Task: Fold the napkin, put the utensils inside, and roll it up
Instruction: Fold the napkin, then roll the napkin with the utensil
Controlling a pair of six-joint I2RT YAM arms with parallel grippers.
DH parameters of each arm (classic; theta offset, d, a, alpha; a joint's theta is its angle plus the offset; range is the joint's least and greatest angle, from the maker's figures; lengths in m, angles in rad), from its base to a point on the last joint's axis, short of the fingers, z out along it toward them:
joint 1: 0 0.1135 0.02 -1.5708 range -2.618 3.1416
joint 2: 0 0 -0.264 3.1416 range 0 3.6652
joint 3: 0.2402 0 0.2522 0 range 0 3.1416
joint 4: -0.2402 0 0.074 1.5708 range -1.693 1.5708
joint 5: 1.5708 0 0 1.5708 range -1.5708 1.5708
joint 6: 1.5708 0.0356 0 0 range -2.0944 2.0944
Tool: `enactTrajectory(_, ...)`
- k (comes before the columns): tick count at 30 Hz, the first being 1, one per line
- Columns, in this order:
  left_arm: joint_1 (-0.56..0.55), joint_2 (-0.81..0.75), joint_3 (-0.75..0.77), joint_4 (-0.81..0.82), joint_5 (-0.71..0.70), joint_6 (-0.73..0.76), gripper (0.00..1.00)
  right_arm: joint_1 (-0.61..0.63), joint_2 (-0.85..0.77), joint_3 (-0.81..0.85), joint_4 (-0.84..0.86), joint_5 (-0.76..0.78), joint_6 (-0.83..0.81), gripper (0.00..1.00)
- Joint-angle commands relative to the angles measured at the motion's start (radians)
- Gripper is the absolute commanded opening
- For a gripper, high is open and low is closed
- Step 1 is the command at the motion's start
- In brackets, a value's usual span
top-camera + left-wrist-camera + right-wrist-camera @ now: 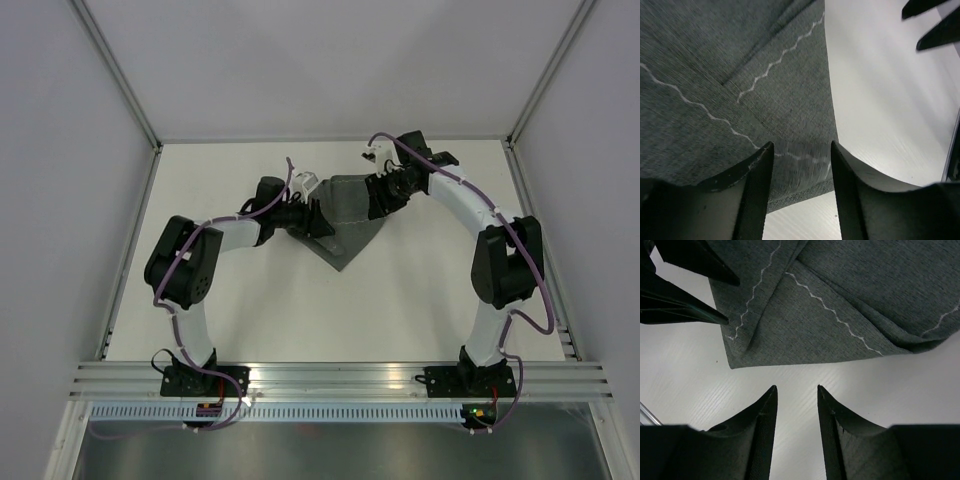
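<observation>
— How does the napkin (352, 228) look?
— It's dark grey cloth with pale wavy stitching near its edges, folded over itself in overlapping layers.
— Where does it lie?
— Flat on the white table (260, 310), toward the far side, one corner pointing at the near edge.

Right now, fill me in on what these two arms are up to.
Both arms reach over a dark grey napkin that lies folded into a pointed shape on the white table. The left gripper is over the napkin's stitched edge with its jaws apart, gripping nothing. The right gripper is open too, over the right part of the cloth. No fork shows in any view, so the utensils may already be inside the napkin.
</observation>
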Motion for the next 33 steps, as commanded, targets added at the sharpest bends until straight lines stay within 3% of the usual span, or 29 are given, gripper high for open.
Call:
enactTrajectory(1, 0.031, -0.111, 0.002, 0.127, -0.049, -0.087, 0.56, 0.04, 0.027, 0.058, -0.003, 0.032, 0.005, 0.44)
enactTrajectory(6, 0.073, -0.201, -0.032, 0.108, -0.243, -0.164, 0.58, 0.071, 0.045, 0.075, 0.006, 0.041, 0.006, 0.47)
enactTrajectory(14, 0.123, -0.342, -0.156, -0.096, -0.465, -0.296, 0.4, 0.21, 0.045, 0.041, 0.049, 0.114, -0.018, 0.52)
enactTrajectory(20, 0.128, -0.413, -0.299, -0.106, -0.495, -0.376, 0.32, 0.304, 0.077, 0.038, 0.065, 0.177, -0.028, 0.52)
enactTrajectory(26, 0.13, -0.379, -0.314, -0.074, -0.473, -0.389, 0.28, 0.374, 0.116, 0.024, 0.08, 0.255, -0.028, 0.53)
enactTrajectory(33, 0.13, -0.32, -0.288, -0.048, -0.474, -0.415, 0.41, 0.402, 0.114, -0.002, 0.115, 0.367, -0.021, 0.53)
